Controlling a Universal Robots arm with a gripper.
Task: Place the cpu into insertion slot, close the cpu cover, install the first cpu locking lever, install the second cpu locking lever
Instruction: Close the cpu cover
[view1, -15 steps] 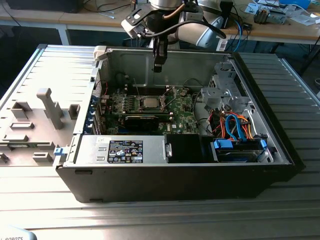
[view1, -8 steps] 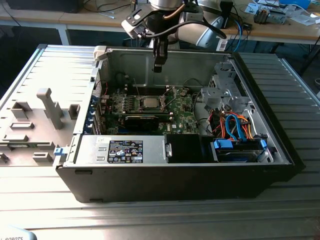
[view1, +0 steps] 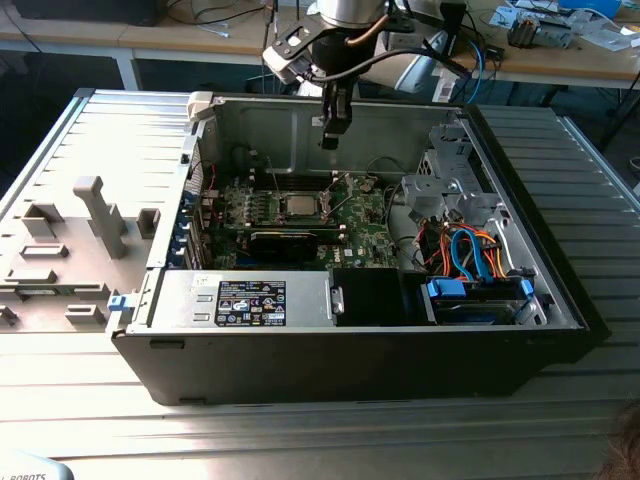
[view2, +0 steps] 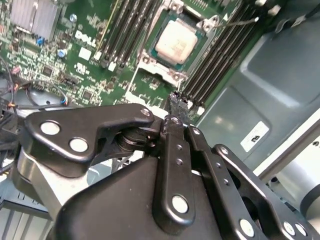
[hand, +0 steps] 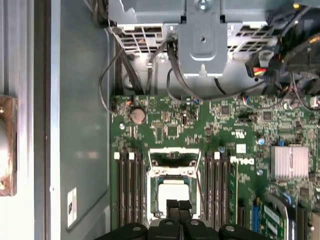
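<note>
A ribbed metal table (view1: 560, 400) carries an open black computer case (view1: 350, 370) that takes up the middle of the exterior view. Its green motherboard (view1: 365, 225) lies deep inside, partly hidden by cables and drive bays toward the exterior view's right. The arm is cut off at the top edge, and the gripper (view1: 331, 140) hangs in the upper middle, above the board and clear of it. Its fingers are pressed together with nothing between them, as the first wrist view shows (hand: 178, 205). There they hide the near edge of the cpu (hand: 173, 190). In the second wrist view the gripper's black links cover much of the board. Beyond them the cpu (view2: 176, 41) sits inside the insertion slot (view2: 167, 74). The cpu cover (hand: 174, 149) shows as a pale frame just past the chip; whether it lies flat is unclear. A wire lever (view2: 239, 22) runs beside the slot, its end hidden.
</note>
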